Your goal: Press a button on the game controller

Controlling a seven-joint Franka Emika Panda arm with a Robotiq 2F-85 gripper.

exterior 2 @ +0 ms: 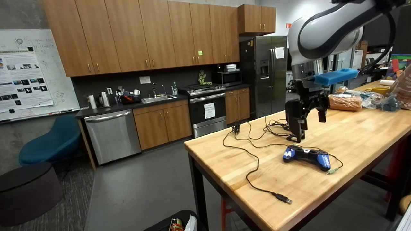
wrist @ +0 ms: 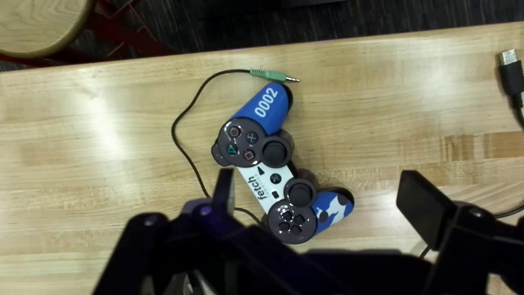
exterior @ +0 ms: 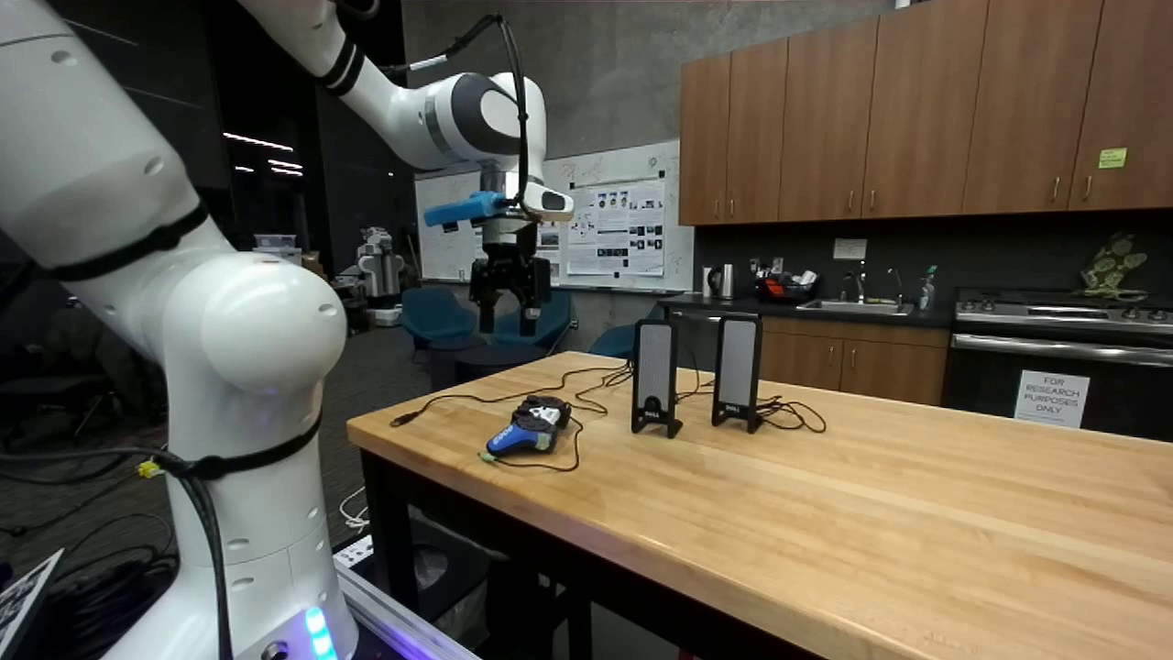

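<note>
The game controller (exterior: pixel 529 428) lies flat on the wooden table, buttons up. It is blue and black with a white middle patch. It also shows in an exterior view (exterior 2: pixel 306 156) and, in full, in the wrist view (wrist: pixel 268 186). There its shape buttons, both sticks and the direction pad face the camera. My gripper (exterior: pixel 508 319) is above the table and apart from the controller. Its fingers are wide apart with nothing between them, as the wrist view (wrist: pixel 317 186) shows. In an exterior view (exterior 2: pixel 312 123) the gripper overlaps the dark speakers behind it.
Two black speakers (exterior: pixel 654 371) (exterior: pixel 738 371) stand upright behind the controller. Loose cords lie around it, with a green plug (wrist: pixel 268 75) beside one grip and a USB plug (exterior 2: pixel 282 198) near the table edge. Bagged items (exterior 2: pixel 345 102) sit farther along the table (exterior 2: pixel 257 205).
</note>
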